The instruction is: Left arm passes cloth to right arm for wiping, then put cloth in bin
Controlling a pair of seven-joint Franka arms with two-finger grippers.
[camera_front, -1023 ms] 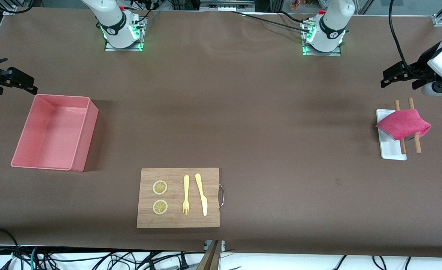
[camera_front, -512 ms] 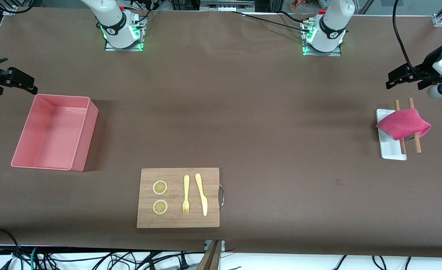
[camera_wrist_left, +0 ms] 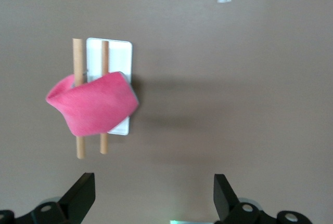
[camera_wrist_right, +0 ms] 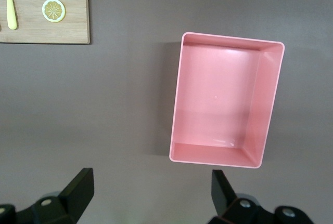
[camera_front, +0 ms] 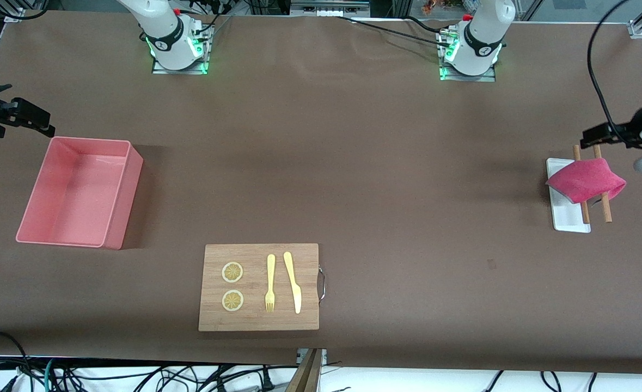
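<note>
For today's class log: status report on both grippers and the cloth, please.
Left gripper open, above cloth. Cloth draped over two wooden rods on white tray. Right gripper open, waiting by bin.

Cloth (camera_front: pixel 586 183) draped over two wooden rods (camera_front: pixel 604 207) and tray (camera_front: pixel 568 220), toward left arm's end; bin (camera_front: pixel 78 191) toward right arm's; cutting board (camera_front: pixel 258 287) between, nearer camera.

Brown table (camera_front: pixel 353 163) — cables (camera_front: pixel 135 375) below

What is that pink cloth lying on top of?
The cloth drapes over two wooden sticks and part of a white tray. The stretches of sticks and tray beneath it are covered.
</note>
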